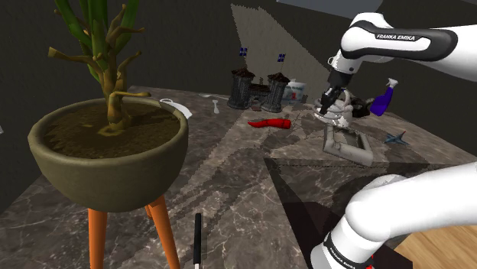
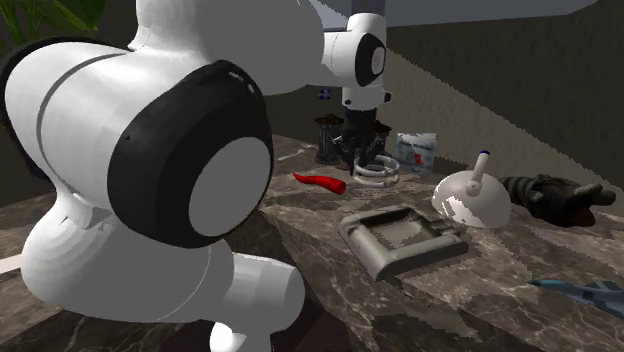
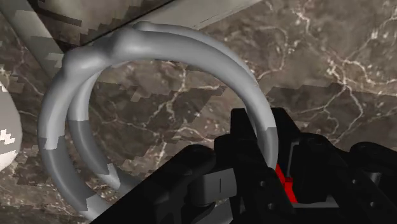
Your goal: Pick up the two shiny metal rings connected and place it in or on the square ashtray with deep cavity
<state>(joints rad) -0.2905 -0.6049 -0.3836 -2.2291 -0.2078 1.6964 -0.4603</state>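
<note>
Two joined grey metal rings (image 3: 159,48) sit between my black fingers (image 3: 248,153), which clasp one ring's lower side. In the second exterior view, the gripper (image 2: 362,152) holds the rings (image 2: 376,170) just over the far part of the marble table. The square grey ashtray (image 2: 405,240) with a deep hollow lies nearer that camera, a short way from the rings. In the shoulder view, the gripper (image 1: 327,108) and the rings (image 1: 335,116) hang just behind the ashtray (image 1: 348,145).
A red pepper (image 2: 322,182) lies beside the rings, with a dark castle-like model (image 1: 256,90) behind. A white dome-shaped object (image 2: 472,198), a dark plush figure (image 2: 555,195), a blue spray bottle (image 1: 382,99) and a toy jet (image 1: 396,138) surround the ashtray. A large potted plant (image 1: 111,145) stands on the shoulder view's left.
</note>
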